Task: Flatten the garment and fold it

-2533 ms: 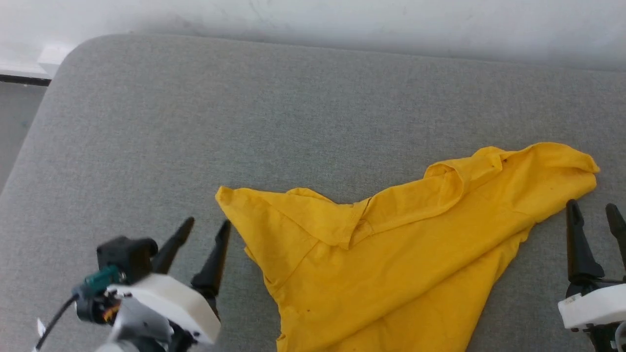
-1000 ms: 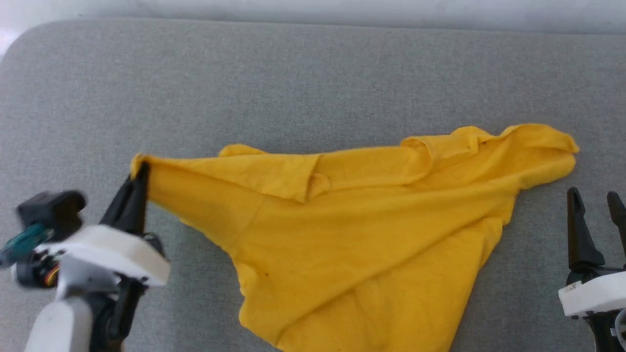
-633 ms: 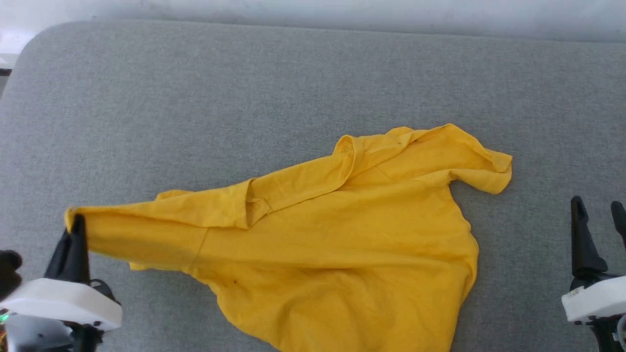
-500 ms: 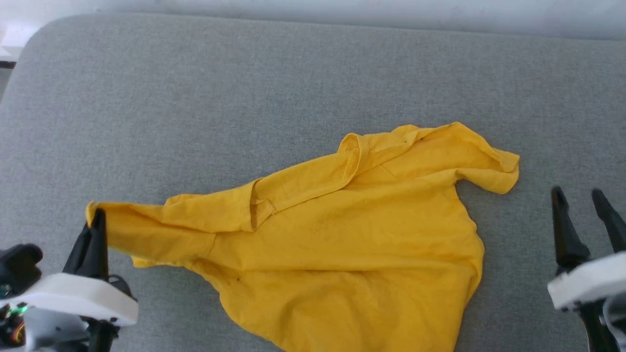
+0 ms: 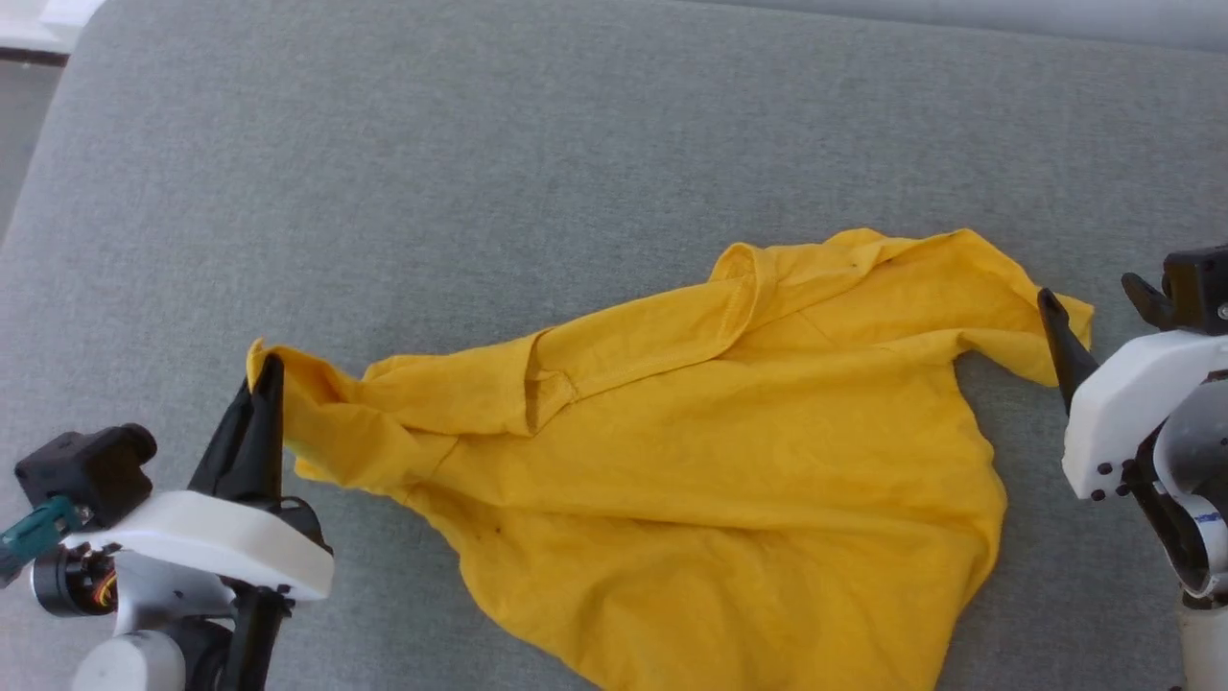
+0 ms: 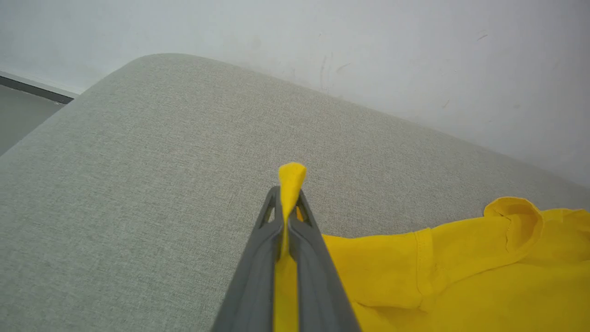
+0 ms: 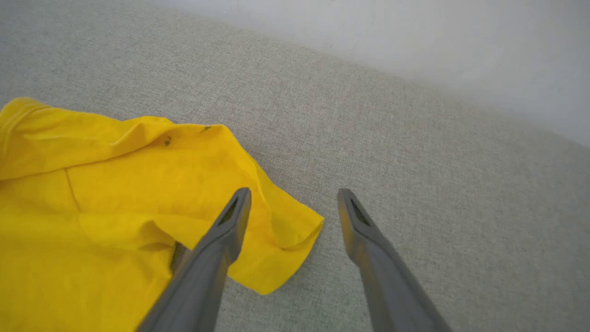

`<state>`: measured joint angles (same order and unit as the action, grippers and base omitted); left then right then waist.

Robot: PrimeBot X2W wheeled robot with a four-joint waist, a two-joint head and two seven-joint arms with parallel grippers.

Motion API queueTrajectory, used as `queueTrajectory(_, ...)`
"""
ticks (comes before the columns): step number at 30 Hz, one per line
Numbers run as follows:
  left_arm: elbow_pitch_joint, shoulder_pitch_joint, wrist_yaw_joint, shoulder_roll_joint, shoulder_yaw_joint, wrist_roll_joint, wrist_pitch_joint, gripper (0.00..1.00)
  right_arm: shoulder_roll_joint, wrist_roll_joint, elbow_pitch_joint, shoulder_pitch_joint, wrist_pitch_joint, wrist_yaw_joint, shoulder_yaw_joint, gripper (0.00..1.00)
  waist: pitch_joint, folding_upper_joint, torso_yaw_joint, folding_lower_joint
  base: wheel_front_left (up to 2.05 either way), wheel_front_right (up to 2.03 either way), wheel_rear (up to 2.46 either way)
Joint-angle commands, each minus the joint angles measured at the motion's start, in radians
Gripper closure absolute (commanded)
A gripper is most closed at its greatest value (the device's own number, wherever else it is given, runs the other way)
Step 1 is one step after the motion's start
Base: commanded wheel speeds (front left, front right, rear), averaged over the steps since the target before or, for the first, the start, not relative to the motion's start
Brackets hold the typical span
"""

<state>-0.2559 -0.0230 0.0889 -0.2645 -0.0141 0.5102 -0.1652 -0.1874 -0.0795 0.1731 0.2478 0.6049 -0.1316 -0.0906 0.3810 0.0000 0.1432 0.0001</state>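
Garment [image 5: 710, 461], yellow and still rumpled, lies on the grey padded surface [image 5: 480, 144] between the claws. Left claw [image 5: 271, 365], clamped on one corner, has dragged it sideways. Right claw [image 5: 1089, 293], wide, has advanced over the opposite sleeve tip, probably to stretch the cloth flat.

The garment [image 5: 720, 461] is plain mustard-yellow with tiny dark specks; the cushion [image 5: 480, 192] beneath is heathered grey.
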Motion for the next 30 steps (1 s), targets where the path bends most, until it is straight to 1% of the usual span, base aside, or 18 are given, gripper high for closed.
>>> queueTrajectory(1,0.006,-0.013,-0.006,0.003,0.004,-0.003,0.008,1.00,-0.010,0.003,-0.008,0.018,0.005,0.001,0.006,0.00,0.012,0.0000,0.021,-0.0001,0.00,0.00,0.00)
queueTrajectory(3,0.012,-0.014,-0.008,0.004,0.008,-0.001,0.009,1.00,-0.025,0.000,-0.024,0.025,0.014,0.001,0.018,0.00,0.012,0.0000,0.030,-0.0001,0.00,0.00,0.00)
queueTrajectory(9,0.020,-0.009,-0.009,0.007,0.015,0.002,0.012,1.00,-0.039,0.010,-0.077,0.028,0.027,0.001,0.023,0.00,0.010,0.0000,0.044,-0.0001,0.00,0.00,0.00)
queueTrajectory(17,0.018,-0.007,-0.010,0.006,0.023,0.006,0.011,1.00,-0.050,0.046,-0.140,0.011,0.025,0.001,-0.029,0.00,0.022,0.0000,0.046,-0.0001,0.00,0.00,0.00)
queueTrajectory(23,0.014,-0.014,-0.008,0.005,0.026,0.008,0.015,1.00,-0.032,0.046,-0.177,0.022,-0.018,0.001,-0.057,0.00,0.050,0.0000,0.039,-0.0001,0.00,0.00,0.00)
queueTrajectory(24,0.014,-0.017,-0.008,0.005,0.026,0.008,0.016,1.00,-0.030,0.044,-0.183,0.026,-0.028,0.001,-0.053,0.06,0.055,0.0000,0.037,-0.0001,0.00,0.00,0.00)
queueTrajectory(25,0.014,-0.019,-0.008,0.005,0.026,0.008,0.017,1.00,-0.028,0.037,-0.189,0.032,-0.042,0.001,-0.048,0.40,0.060,0.0000,0.036,-0.0001,0.00,0.00,0.00)
queueTrajectory(26,0.013,-0.021,-0.008,0.004,0.027,0.008,0.018,1.00,-0.025,0.032,-0.196,0.040,-0.056,0.001,-0.047,0.57,0.066,0.0000,0.034,-0.0001,0.00,0.00,0.00)
queueTrajectory(27,0.013,-0.024,-0.008,0.004,0.028,0.007,0.019,1.00,-0.026,0.031,-0.206,0.046,-0.068,0.001,-0.048,0.71,0.071,0.0000,0.033,-0.0001,0.00,0.00,0.00)
queueTrajectory(28,0.014,-0.028,-0.008,0.004,0.029,0.007,0.020,1.00,-0.027,0.031,-0.217,0.053,-0.079,0.001,-0.046,0.95,0.076,0.0000,0.033,-0.0001,0.00,0.00,0.00)
queueTrajectory(29,0.015,-0.031,-0.009,0.004,0.031,0.007,0.021,1.00,-0.026,0.028,-0.230,0.058,-0.087,0.001,-0.046,1.00,0.080,0.0000,0.032,-0.0001,0.00,0.00,0.00)
queueTrajectory(30,0.016,-0.035,-0.009,0.005,0.032,0.008,0.021,1.00,-0.026,0.027,-0.244,0.063,-0.092,0.001,-0.045,1.00,0.084,0.0000,0.031,-0.0001,0.00,0.00,0.00)
